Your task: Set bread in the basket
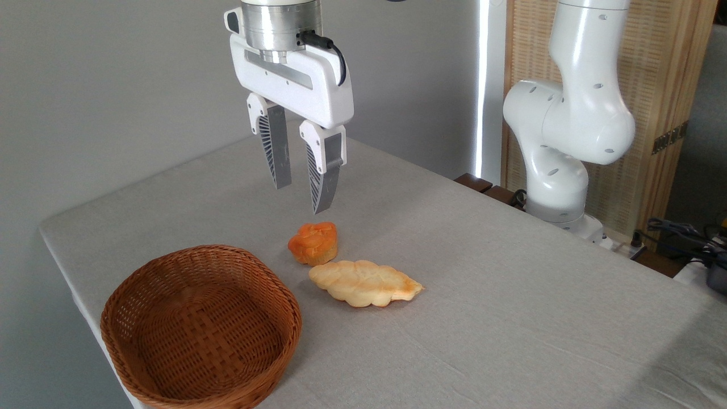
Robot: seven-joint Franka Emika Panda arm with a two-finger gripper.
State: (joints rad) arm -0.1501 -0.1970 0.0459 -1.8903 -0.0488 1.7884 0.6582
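The bread [313,243], a small round orange bun with a lobed top, sits on the grey tablecloth near the middle. My gripper [302,199] hangs in the air well above the table, pointing down, open, with nothing between its ribbed fingers [322,176]. The basket [200,325], an oval brown wicker bowl, stands at the front left of the table, to the left of the bun and apart from it. It holds nothing.
A longer pale-yellow braided loaf [364,282] lies just in front and to the right of the bun, nearly touching it. The arm's white base [559,165] stands at the table's far right edge. Cables [681,233] lie beyond it.
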